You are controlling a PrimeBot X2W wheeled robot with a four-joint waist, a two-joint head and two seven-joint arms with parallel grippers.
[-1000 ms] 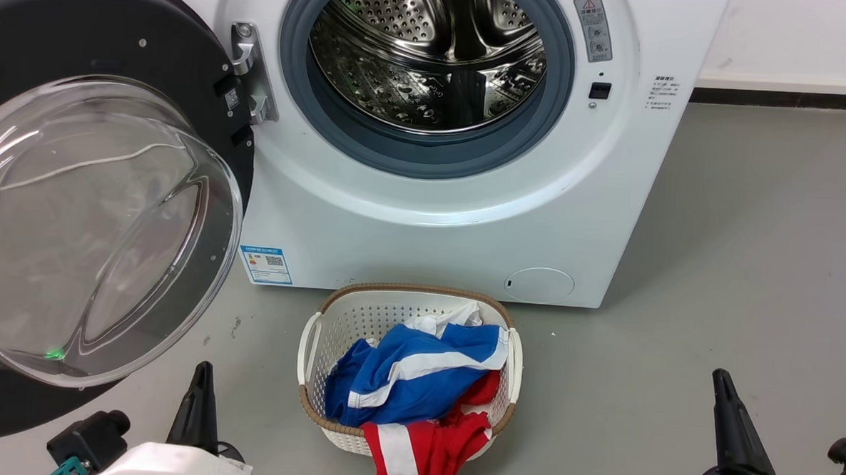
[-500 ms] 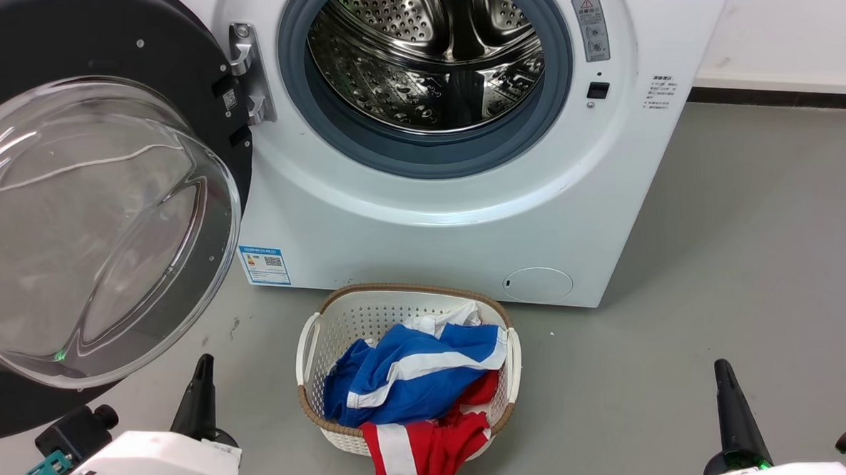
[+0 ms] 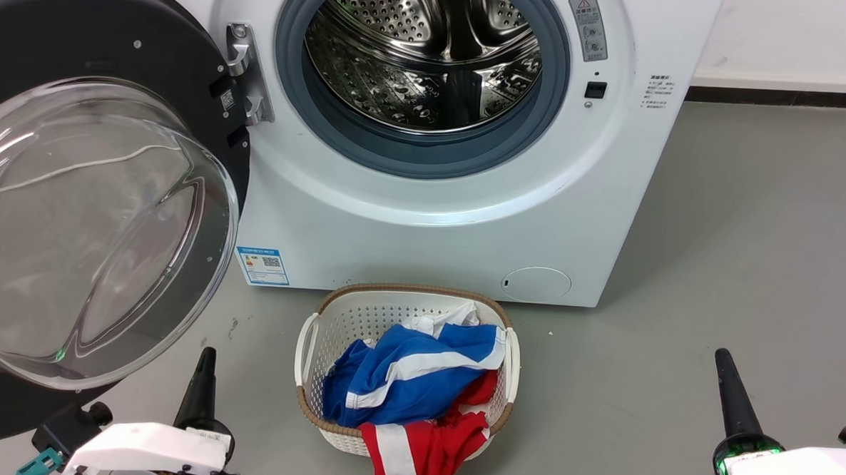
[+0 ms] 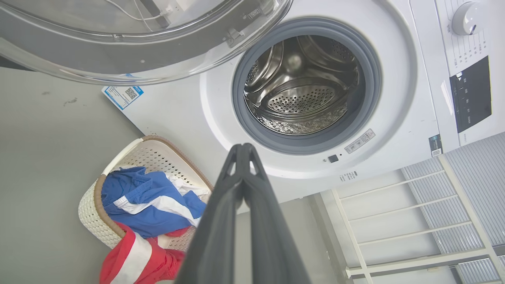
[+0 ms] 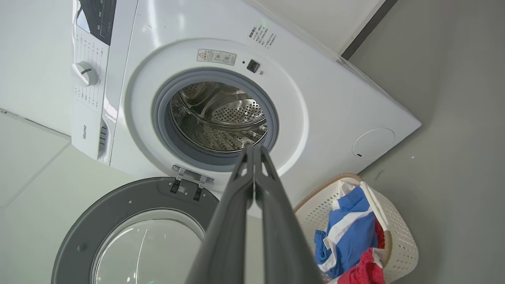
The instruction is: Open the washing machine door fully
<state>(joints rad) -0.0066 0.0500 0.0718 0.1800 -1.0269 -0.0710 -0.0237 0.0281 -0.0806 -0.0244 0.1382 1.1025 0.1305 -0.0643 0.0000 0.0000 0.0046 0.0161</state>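
At the bottom of the head view, the left gripper and the right gripper stand low over the grey floor, well apart, each with its jaws pressed together on nothing. Between them and a little farther on, a white basket of blue-and-white cloth and red cloth sits just before the white washing machine. Beyond, on the robot's left, the washing machine door hangs wide open on its hinge, its glass bowl bulging toward the robot, leaving the grey rubber ring and steel drum uncovered.
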